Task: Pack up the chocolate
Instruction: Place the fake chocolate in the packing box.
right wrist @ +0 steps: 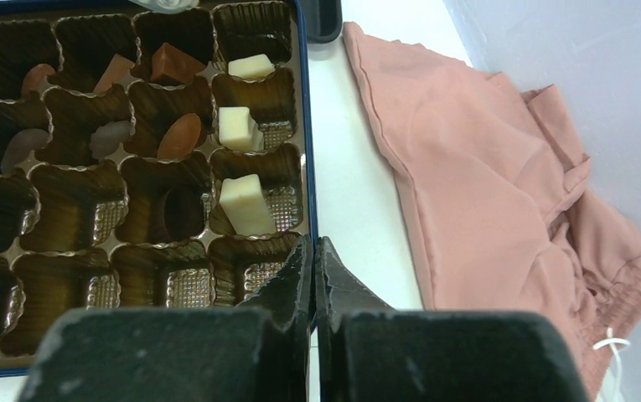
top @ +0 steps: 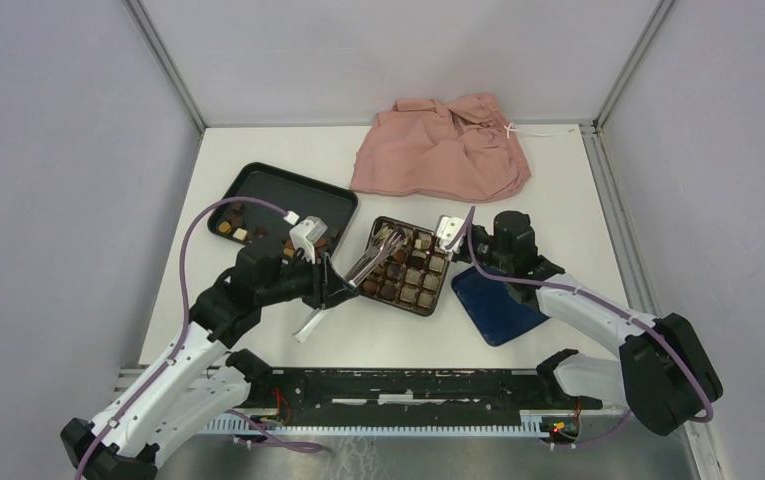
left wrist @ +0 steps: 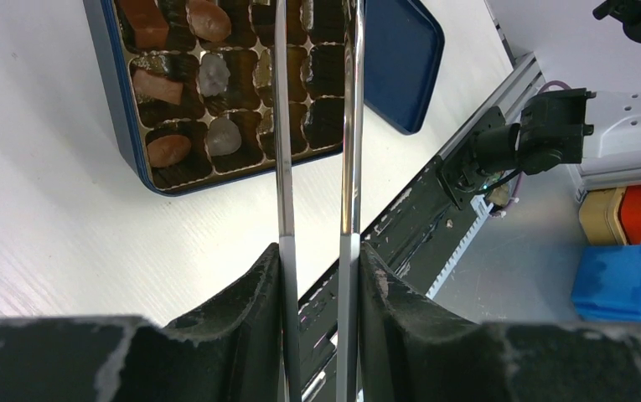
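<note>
Gripping a pair of metal tongs [left wrist: 351, 126], the left gripper [left wrist: 317, 261] holds their tips over the dark blue box [left wrist: 121, 109] on the tabletop [top: 408, 340]. The right gripper [right wrist: 314, 268] is fully closed on the box's edge, near the pink cloth [right wrist: 484, 167]. Chocolate [right wrist: 245, 205] sits in several cells of the box's insert; a few more pieces lie in the black tray [top: 288, 190]. The blue lid [top: 498, 300] lies beside the box.

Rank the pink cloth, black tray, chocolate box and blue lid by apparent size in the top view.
1. pink cloth
2. black tray
3. chocolate box and blue lid: about alike; the right arm covers part of the lid, so I leave them unranked.
</note>
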Robot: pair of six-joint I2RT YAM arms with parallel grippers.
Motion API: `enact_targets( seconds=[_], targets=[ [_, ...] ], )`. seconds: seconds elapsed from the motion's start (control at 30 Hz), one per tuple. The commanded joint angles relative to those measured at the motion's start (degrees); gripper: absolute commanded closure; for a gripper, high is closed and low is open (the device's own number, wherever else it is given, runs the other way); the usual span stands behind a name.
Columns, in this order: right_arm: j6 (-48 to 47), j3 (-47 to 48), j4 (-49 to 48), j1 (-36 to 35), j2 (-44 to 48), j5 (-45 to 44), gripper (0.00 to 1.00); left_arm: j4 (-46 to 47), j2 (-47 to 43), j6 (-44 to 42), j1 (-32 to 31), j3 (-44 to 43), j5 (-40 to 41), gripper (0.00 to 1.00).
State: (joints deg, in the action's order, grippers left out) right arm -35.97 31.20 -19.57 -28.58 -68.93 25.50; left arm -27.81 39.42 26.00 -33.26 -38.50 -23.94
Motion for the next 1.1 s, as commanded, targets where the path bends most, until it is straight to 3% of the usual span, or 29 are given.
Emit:
enact_targets(
  seconds=[0.0,0.6,1.07],
  targets=[
    [-3.84,4.33,-2.25,-1.46,3.21,-2.52,1.0,1.71,-0.37,-3.04,-0.32,-3.46,0.23,0.98],
    [-5.99,2.91,-4.61,-3.44,5.99,-2.55,1.0,0.37,-0.6,-1.56,-0.34,-4.62,-0.98,0.98],
    [6.55,5.09,-5.57,-3.5,-3.89,-4.87,1.0,-4.44,0.68,5.74,-0.71,-2.4,0.84,0.98]
  ],
)
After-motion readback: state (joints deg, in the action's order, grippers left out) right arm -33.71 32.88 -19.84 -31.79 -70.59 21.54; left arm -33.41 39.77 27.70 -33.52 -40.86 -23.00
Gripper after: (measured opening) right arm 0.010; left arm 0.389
